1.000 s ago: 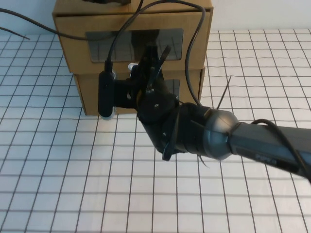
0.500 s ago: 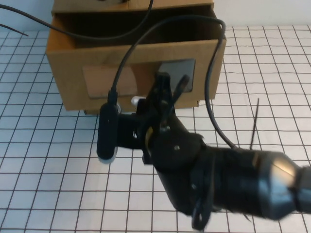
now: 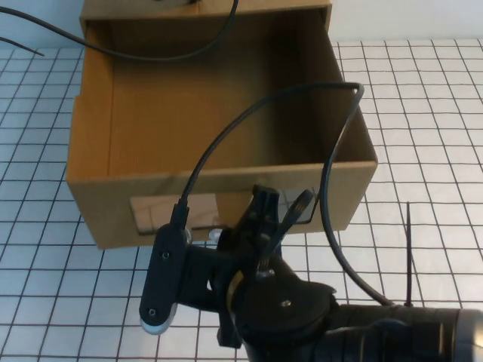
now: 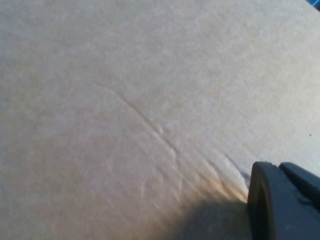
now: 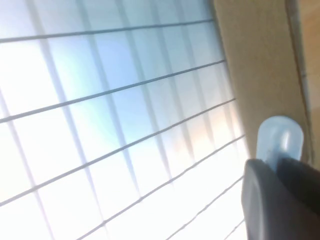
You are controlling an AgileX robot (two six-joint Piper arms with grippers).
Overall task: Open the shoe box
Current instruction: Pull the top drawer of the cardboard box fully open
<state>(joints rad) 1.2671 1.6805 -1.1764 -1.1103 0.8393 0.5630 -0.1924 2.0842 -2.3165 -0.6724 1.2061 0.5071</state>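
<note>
The brown cardboard shoe box (image 3: 98, 204) is a drawer type, and its drawer stands pulled far out of the sleeve (image 3: 302, 7) at the back. The drawer's inside (image 3: 204, 98) shows bare cardboard. My right gripper (image 3: 279, 204) is at the middle of the drawer's front wall, shut on a pale bluish pull tab (image 5: 279, 136); the right wrist view shows the same gripper (image 5: 280, 164) beside the brown wall (image 5: 250, 60). My left gripper (image 4: 280, 175) lies close against a creased cardboard surface (image 4: 125, 100).
A white gridded tabletop (image 3: 423, 98) surrounds the box. Black cables (image 3: 332, 173) arc from my right arm over the drawer's front corner, and another cable (image 3: 151, 54) crosses the drawer's back. A thin black strap (image 3: 408, 249) sticks up at the right.
My right gripper has drawn back toward the robot with the tab, and the drawer has slid out from nearly flush to wide open, baring its inside.
</note>
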